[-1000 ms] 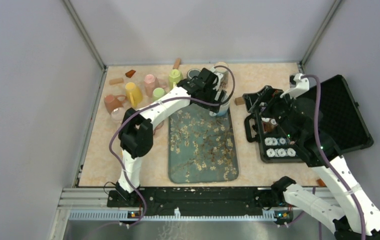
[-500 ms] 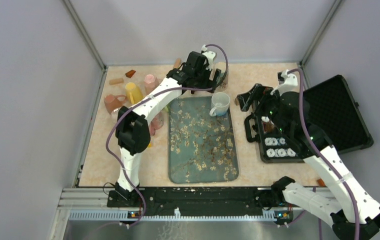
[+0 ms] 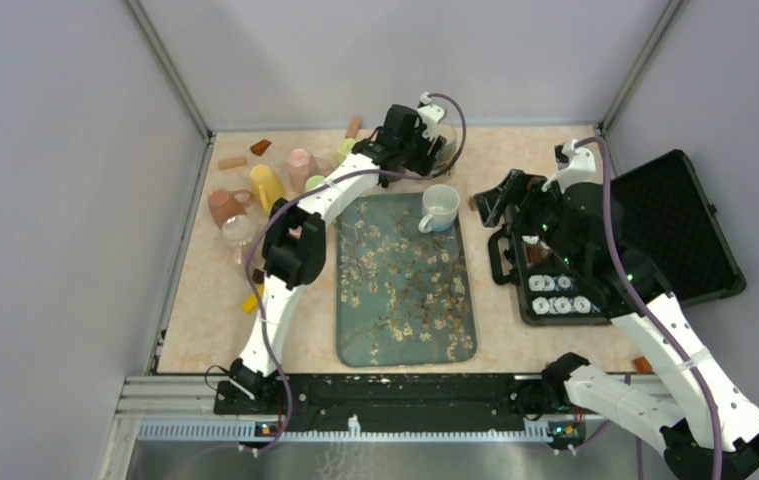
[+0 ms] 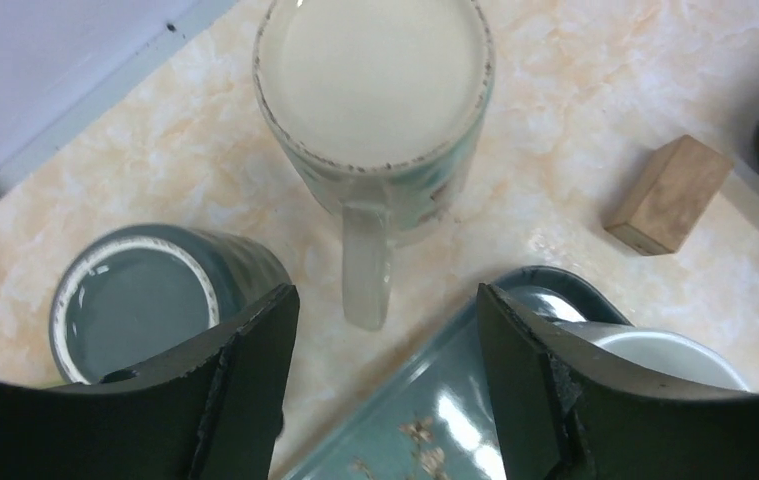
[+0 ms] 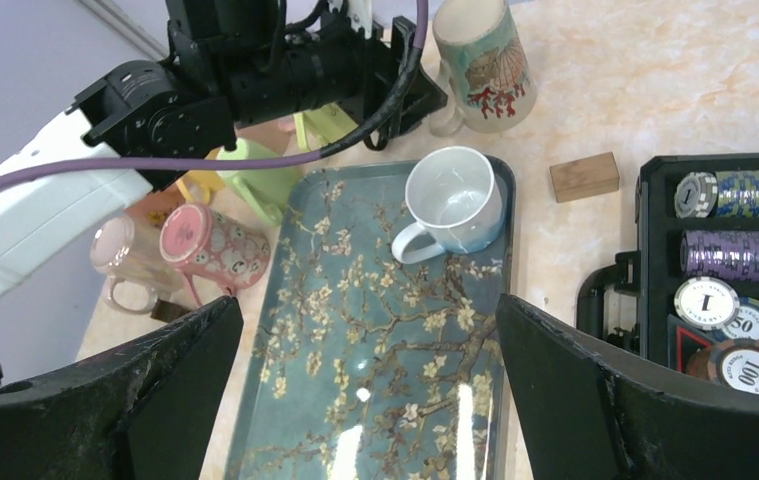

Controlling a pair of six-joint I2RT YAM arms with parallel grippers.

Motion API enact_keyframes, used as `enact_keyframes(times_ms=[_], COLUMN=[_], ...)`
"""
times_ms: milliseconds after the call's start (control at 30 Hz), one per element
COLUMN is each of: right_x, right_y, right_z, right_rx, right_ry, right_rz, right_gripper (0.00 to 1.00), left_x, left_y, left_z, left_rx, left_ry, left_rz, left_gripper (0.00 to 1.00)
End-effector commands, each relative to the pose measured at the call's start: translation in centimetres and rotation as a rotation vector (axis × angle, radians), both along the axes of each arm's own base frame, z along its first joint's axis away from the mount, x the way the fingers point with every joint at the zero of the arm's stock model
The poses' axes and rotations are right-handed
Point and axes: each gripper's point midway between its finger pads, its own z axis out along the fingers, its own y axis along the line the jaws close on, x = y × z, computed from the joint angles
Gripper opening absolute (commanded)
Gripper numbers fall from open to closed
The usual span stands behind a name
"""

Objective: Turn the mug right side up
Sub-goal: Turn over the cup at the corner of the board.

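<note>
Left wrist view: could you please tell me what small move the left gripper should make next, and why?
Probably lower the left gripper and close on the handle of the cream mug. The mug stands base up, its handle points between the open, empty fingers, and the white mug on the tray is already upright.

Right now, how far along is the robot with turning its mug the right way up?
Done: a white mug stands open side up on the flowered tray. In hand: the left hand hovers open over a cream mug that seems bottom up, gripping nothing. Left: grasp that mug and flip it. A teal mug beside it also shows its base. The right hand is open and empty.
</note>
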Motion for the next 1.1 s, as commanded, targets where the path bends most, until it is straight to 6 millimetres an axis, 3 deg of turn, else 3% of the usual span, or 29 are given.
enact_keyframes(times_ms=[0,167,300,833,1067], right_x=[-0.7,-0.7,-0.5,-0.3,-0.2], right_y=[-0.3,-0.4,-0.1,0.1,-0.1], right_z=[2.1,1.7,1.4,0.5,0.3], right_rx=[0.024,0.017,0.013,0.004,-0.005], right_ry=[-0.039,-0.026,-0.019,0.004,0.01], right_rz=[0.012,0.006,0.011,0.013,0.004], right_gripper=[0.99,0.99,0.99,0.99,0.99], left_x=[2.8,4.0,4.7,4.5,4.4], left_y=[-1.4,-1.3,-1.2,-2.7,-3.1], left_z=[3.5,1.5,0.6,-2.7,-3.4], left_rx=[-0.066,-0.046,-0.052,-0.099,-0.107], left_ry=[-0.157,-0.157,-0.157,-0.1,-0.088], left_rz=[-0.069,-0.058,-0.063,-0.109,-0.12], left_gripper=[0.69,0.57,0.55,0.44,0.33])
